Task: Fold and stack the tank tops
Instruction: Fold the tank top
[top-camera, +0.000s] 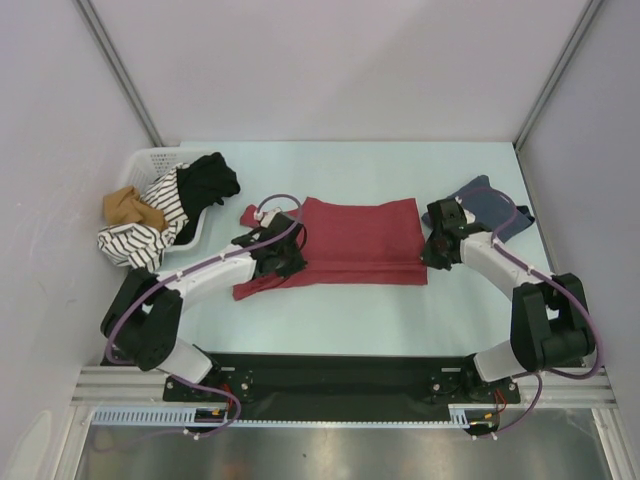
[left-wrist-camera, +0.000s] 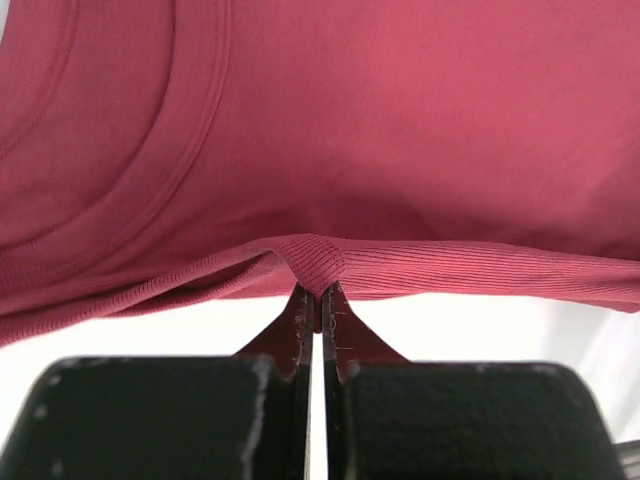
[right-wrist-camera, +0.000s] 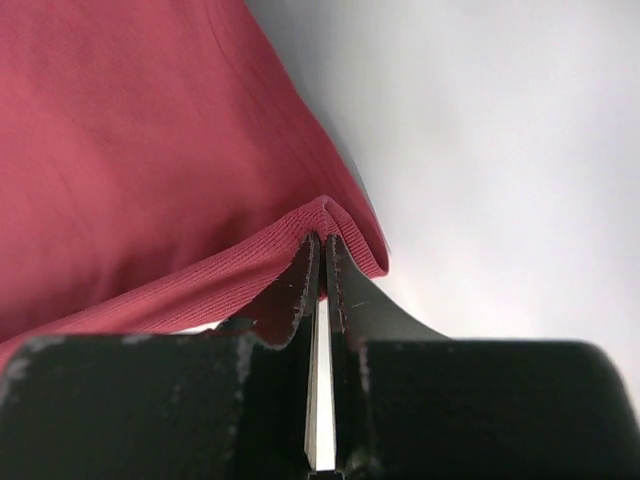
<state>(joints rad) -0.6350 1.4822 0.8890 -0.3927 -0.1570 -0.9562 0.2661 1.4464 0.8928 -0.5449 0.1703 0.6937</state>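
Observation:
The brick red tank top (top-camera: 360, 240) lies spread across the middle of the table, its near edge doubled over. My left gripper (top-camera: 283, 262) is shut on the ribbed hem at the cloth's left side; the left wrist view shows the hem (left-wrist-camera: 318, 262) pinched between the fingertips. At the cloth's right edge, my right gripper (top-camera: 437, 250) is shut on the hem corner (right-wrist-camera: 330, 222). The slate blue-grey tank top (top-camera: 492, 212) lies bunched at the back right, behind my right arm.
A white basket (top-camera: 150, 160) stands at the back left, with black (top-camera: 210, 182), striped (top-camera: 150, 232) and tan (top-camera: 128, 208) clothes spilling out of it. Grey walls close in the table on the left, back and right.

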